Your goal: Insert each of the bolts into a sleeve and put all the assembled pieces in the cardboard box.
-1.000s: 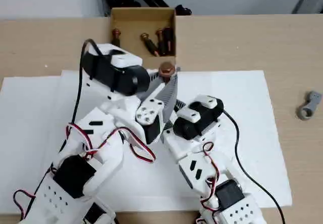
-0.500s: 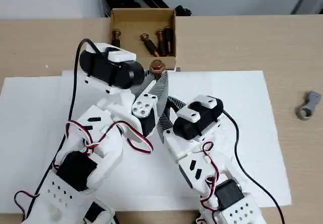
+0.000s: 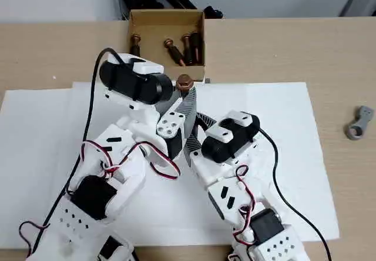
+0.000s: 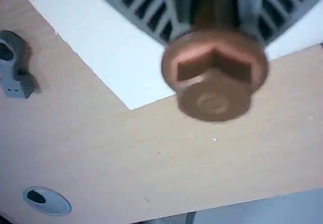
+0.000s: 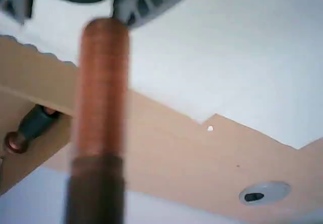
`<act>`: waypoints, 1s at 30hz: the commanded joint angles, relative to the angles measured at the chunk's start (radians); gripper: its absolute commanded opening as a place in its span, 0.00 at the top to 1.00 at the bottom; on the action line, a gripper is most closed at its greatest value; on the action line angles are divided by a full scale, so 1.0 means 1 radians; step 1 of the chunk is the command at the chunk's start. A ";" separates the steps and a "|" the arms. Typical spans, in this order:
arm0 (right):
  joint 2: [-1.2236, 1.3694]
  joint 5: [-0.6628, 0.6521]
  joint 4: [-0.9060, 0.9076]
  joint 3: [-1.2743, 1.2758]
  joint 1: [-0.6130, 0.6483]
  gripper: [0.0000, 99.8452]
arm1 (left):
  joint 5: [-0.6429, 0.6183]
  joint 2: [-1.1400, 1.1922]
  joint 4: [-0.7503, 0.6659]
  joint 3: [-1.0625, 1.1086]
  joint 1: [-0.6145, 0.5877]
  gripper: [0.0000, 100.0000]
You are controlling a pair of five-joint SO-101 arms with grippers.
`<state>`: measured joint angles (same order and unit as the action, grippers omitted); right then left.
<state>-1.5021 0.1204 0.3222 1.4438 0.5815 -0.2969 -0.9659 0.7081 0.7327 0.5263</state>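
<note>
Watching from above, I see the left gripper [image 3: 185, 96] pinching the bolt [image 3: 184, 83]. Its long axis runs along the fingers, head pointing away from the wrist, just short of the cardboard box [image 3: 167, 15]; whether the right gripper [image 3: 198, 119] is spread or pressed together, I cannot tell

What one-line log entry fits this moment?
left gripper: shut on bolt | bolt: by cardboard box | box: assembled pieces inside

Left arm [image 3: 120, 155] leans forward with its elbow high; its tool [image 3: 184, 91] is clamped on a bolt [image 4: 214, 77] just short of the cardboard box's [image 3: 166, 15] near wall. Right arm [image 3: 229, 137] is folded lower, its tool [image 3: 198, 120] close behind, farther from the box.
</note>
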 commanded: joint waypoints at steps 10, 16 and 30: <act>-0.016 0.008 -0.024 -0.037 0.008 1.00 | -0.006 -0.002 -0.032 -0.002 0.002 1.00; -0.016 0.008 -0.024 -0.037 0.008 1.00 | -0.008 0.000 -0.034 0.016 0.025 1.00; -0.016 0.008 -0.024 -0.037 0.008 1.00 | -0.003 0.091 -0.069 0.018 0.020 1.00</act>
<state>-1.5006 0.1204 0.3222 1.4454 0.5815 -0.2969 -0.8769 0.6651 0.7572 0.5478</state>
